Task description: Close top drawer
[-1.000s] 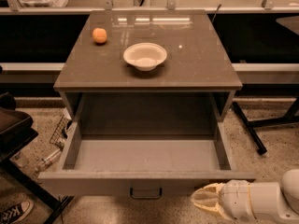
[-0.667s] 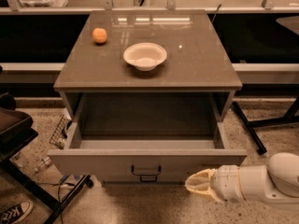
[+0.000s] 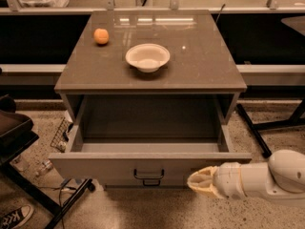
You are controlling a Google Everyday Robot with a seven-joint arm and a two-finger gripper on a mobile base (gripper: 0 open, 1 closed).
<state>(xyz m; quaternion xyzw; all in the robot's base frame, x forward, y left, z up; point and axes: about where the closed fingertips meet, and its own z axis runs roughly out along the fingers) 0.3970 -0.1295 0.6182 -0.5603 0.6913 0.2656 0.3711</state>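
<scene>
The top drawer point(image 3: 95, 168) of the grey-brown cabinet stands partly open, its front panel pulled out toward the camera. Its pale grey inside bottom point(image 3: 147, 147) shows as a narrow strip and looks empty. The small dark handle point(image 3: 148, 175) sits at the centre of the front. My gripper point(image 3: 200, 182), cream-tipped on a white arm, comes in from the lower right. It is shut, holds nothing, and its tips are against the drawer front just right of the handle.
A white bowl point(image 3: 147, 56) and an orange point(image 3: 101, 36) sit on the cabinet top point(image 3: 209, 70). A black stand point(image 3: 19, 137) and a sneaker point(image 3: 16, 217) are at the left on the floor. A dark table leg point(image 3: 252, 130) is at the right.
The drawer has slid inward, so less of its bottom shows. My gripper has moved forward with the drawer front.
</scene>
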